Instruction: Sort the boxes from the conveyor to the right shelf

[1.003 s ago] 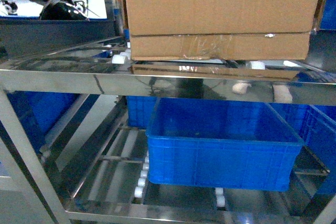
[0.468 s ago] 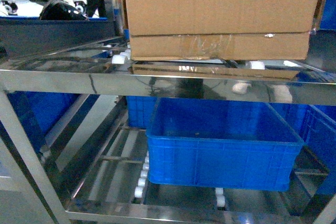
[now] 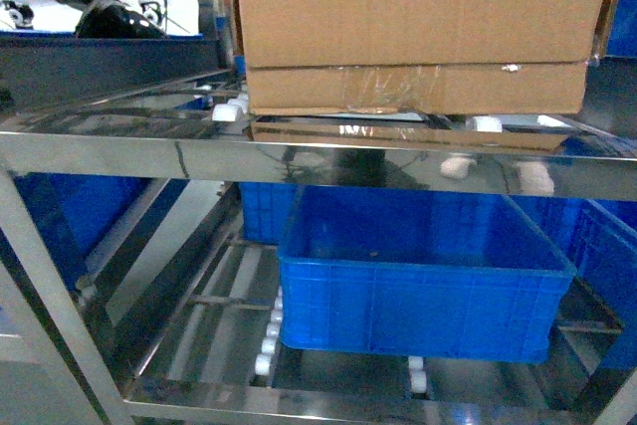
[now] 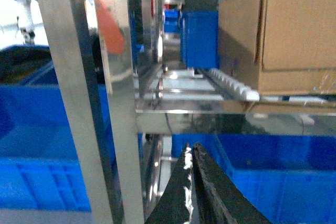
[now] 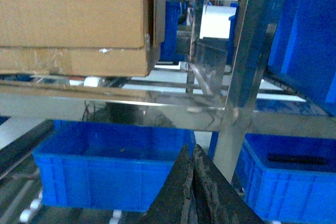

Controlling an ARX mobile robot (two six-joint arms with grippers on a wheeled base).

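A large brown cardboard box (image 3: 418,27) with clear tape on its lower seam rests on the upper roller tier of the stainless-steel right shelf (image 3: 199,151). The box (image 4: 286,30) fills the upper right of the left wrist view and the box (image 5: 73,22) fills the upper left of the right wrist view. My left gripper (image 4: 191,150) is shut, empty, low in front of the shelf post. The right gripper (image 5: 191,151) is also shut and empty, below the box's tier. Neither gripper touches the box, and neither shows in the head view. The conveyor is out of view.
A blue plastic bin (image 3: 423,276) sits on the lower roller tier under the box. More blue bins (image 5: 294,177) stand to the right, and blue bins (image 4: 37,145) also stand to the left. A vertical steel post (image 4: 89,98) is close to the left gripper, another post (image 5: 244,66) near the right.
The box, shelf and bins have not moved. Only background figures at the head view's top left shifted.
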